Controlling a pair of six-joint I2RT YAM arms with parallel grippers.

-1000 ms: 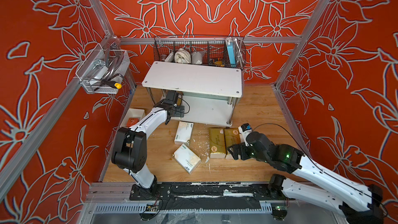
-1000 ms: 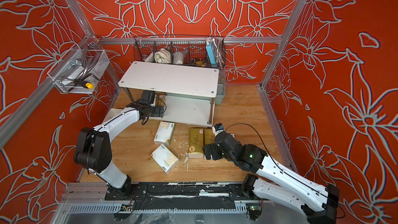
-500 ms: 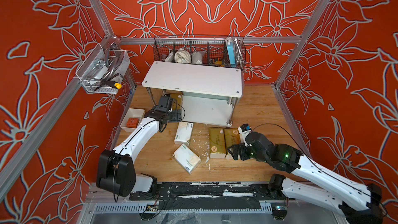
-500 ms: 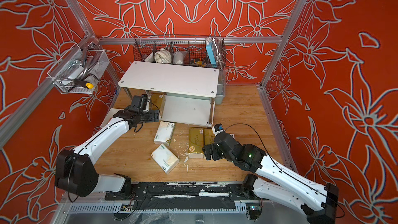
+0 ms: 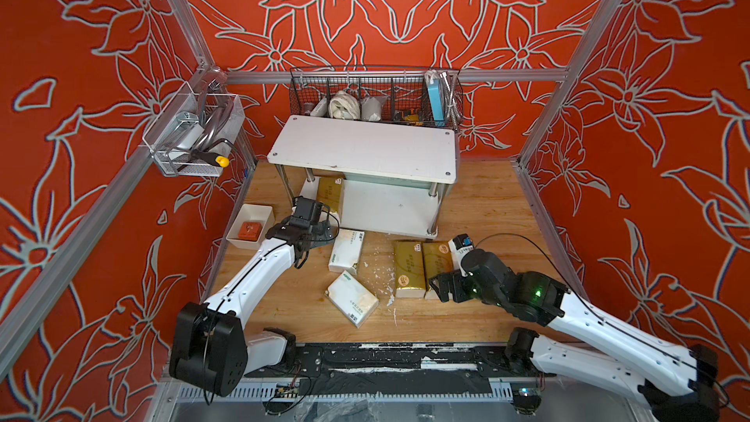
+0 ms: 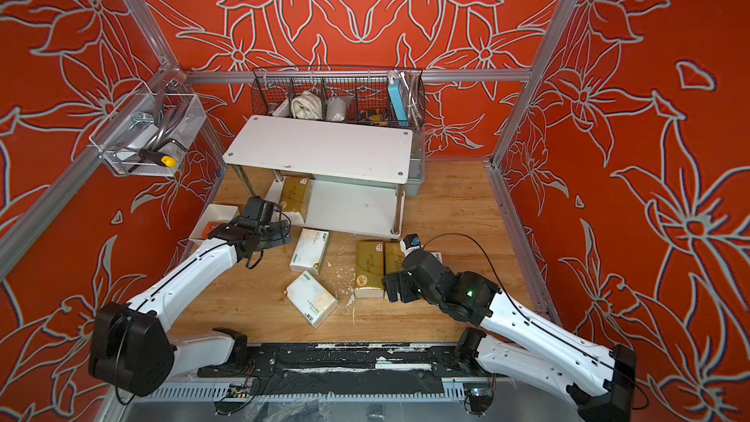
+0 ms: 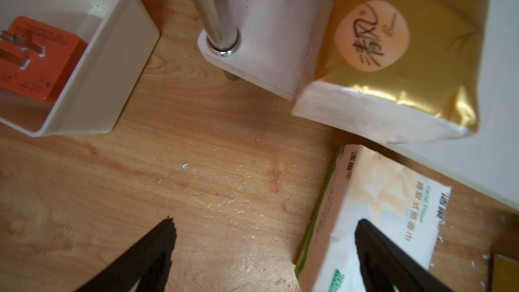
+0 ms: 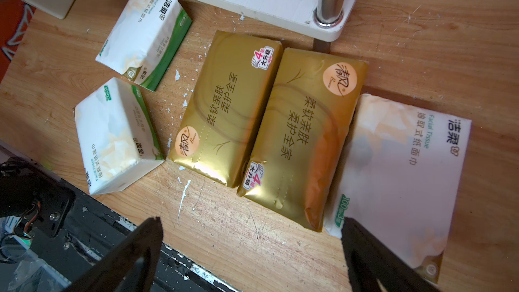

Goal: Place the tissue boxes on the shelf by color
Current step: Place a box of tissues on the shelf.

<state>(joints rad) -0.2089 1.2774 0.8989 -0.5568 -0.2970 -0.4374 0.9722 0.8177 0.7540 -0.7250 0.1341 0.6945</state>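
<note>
Shelf: we see the shelf [image 5: 361, 148] at the back of the tabletop [image 5: 479, 213], just in front of the wire basket [image 5: 375, 83].
Lower board: 1 shelved gold pack [image 5: 329, 194] lies at its left end, beside the chrome leg, with its near end at the board's front edge.
Gold on the tabletop: 2 packs, the left gold pack [image 5: 409, 263] and the right gold pack [image 5: 437, 257], lie flat, side by side and touching, just before the shelf's right front leg.
White on the tabletop: 3 packs. The rear white pack [image 5: 346, 251] sits just in front of the shelf. The front white pack [image 5: 352, 298] lies askew nearer the front edge. The right white pack [image 8: 401, 172] lies against the right gold pack, mostly under the right arm.
Left jaws: spread wide and grasping nothing, between the small tray [image 5: 257, 207] with its orange block [image 5: 249, 230] and the rear white pack. 1 fingertip [image 7: 376, 254] overlaps that pack's edge, and we cannot tell whether it touches.
Right jaws: spread wide and grasping nothing, at the near ends of the right gold pack and the right white pack. 1 fingertip [image 8: 370, 257] overlaps the white pack's corner.
</note>
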